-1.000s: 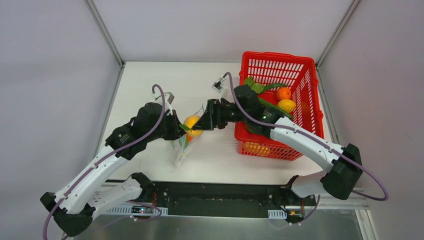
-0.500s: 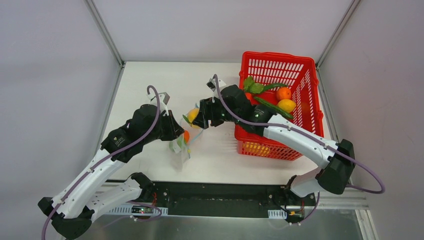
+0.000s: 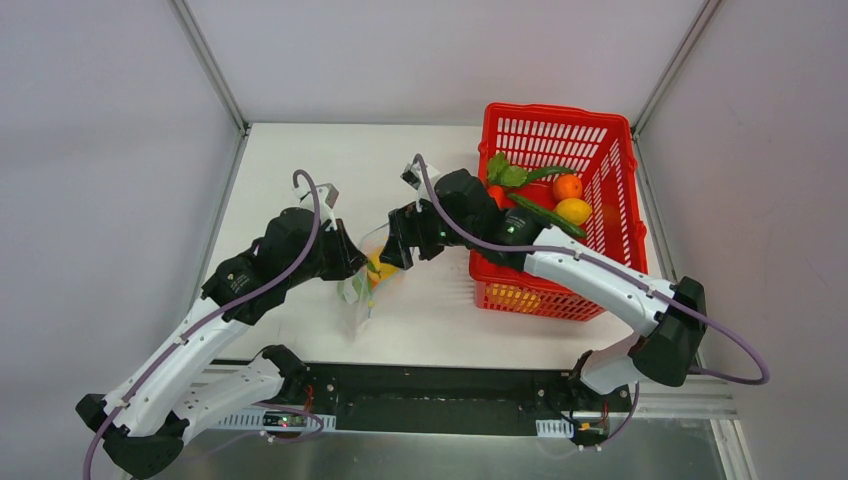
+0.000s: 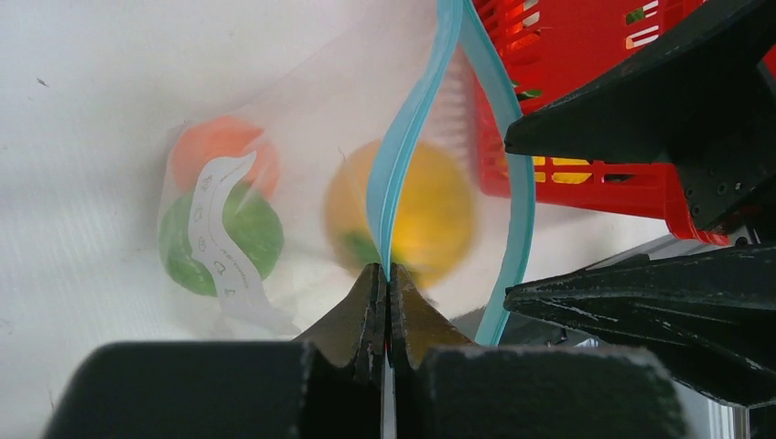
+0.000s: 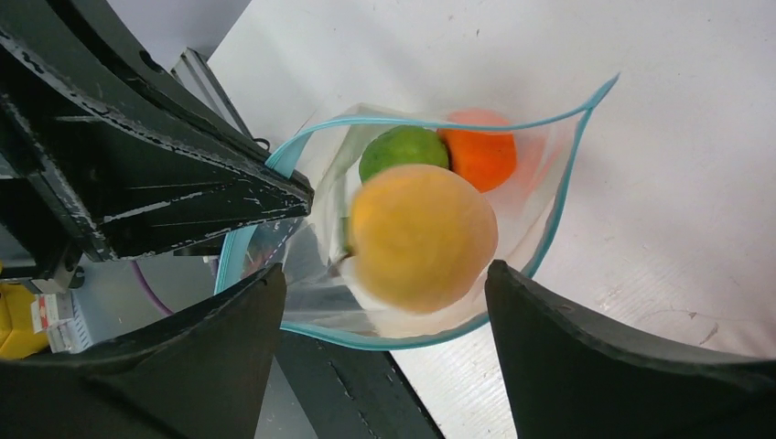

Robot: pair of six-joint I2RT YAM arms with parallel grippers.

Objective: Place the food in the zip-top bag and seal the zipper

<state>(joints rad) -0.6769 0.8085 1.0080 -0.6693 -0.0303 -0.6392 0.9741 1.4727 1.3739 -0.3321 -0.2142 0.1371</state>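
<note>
step: loading food | left gripper point(image 4: 388, 274) jaws pinched on zipper point(image 4: 408, 137), holding zip-top bag point(image 5: 542, 174) open | right gripper point(image 5: 384, 274) jaws wide, yellow-orange fruit point(image 5: 423, 236) loose in the bag mouth | next: likely fetch more from red basket point(image 3: 600, 130)

Light was bright, even and diffuse from overhead, leaving only soft shadows on the white bench point(image 3: 300, 170). The top view was sharp. In both wrist views the fruit point(image 5: 423, 236) was smeared by blur (edges soft). The bag point(image 4: 302, 119) hazed what lay behind it, and the left end effector point(image 4: 388, 279) showed dark.
</note>
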